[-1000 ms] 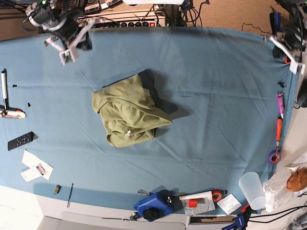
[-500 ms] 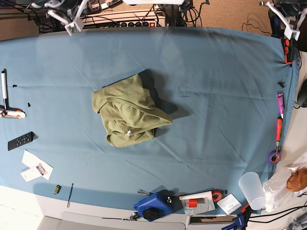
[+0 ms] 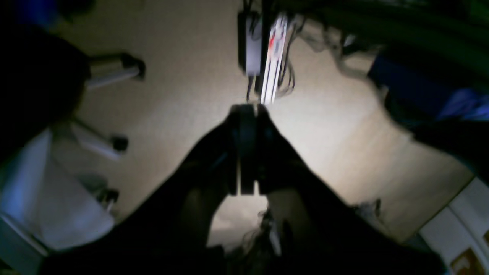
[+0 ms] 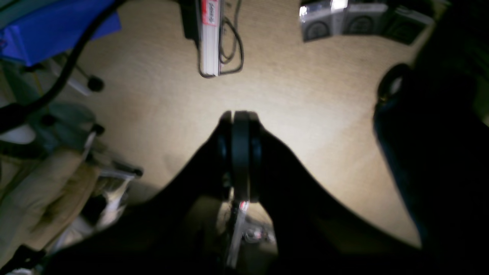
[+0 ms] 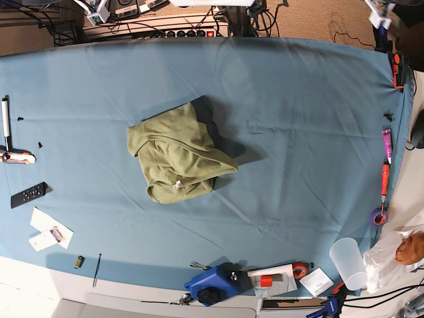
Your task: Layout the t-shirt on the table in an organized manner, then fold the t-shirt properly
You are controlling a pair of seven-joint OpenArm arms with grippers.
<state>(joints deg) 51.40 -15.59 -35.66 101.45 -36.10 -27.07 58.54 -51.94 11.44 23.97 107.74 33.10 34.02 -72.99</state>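
At the far left corner of the base view only a sliver of the right gripper (image 5: pixel 98 13) is seen, beyond the table's (image 5: pixel 311 99) back edge; in its wrist view the right gripper (image 4: pixel 240 114) is shown with its fingers pressed together on nothing, carpeted floor beyond it. Near the middle of the blue cloth, slightly left of centre, the t-shirt (image 5: pixel 177 156) is found crumpled in a loose heap, layers folded over one another, a small white tag (image 5: pixel 177 185) exposed near its front hem. It may be judged light, limp and easily dragged, so that a single pinch would likely lift only the top layer; hold is best taken at an outer edge or corner, such as the pointed flap at the heap's right side, with the two arms well apart so the cloth can be spread. At the far right corner the left gripper (image 5: pixel 376 8) is barely visible; in its wrist view the left gripper (image 3: pixel 247 109) is likewise closed and empty.
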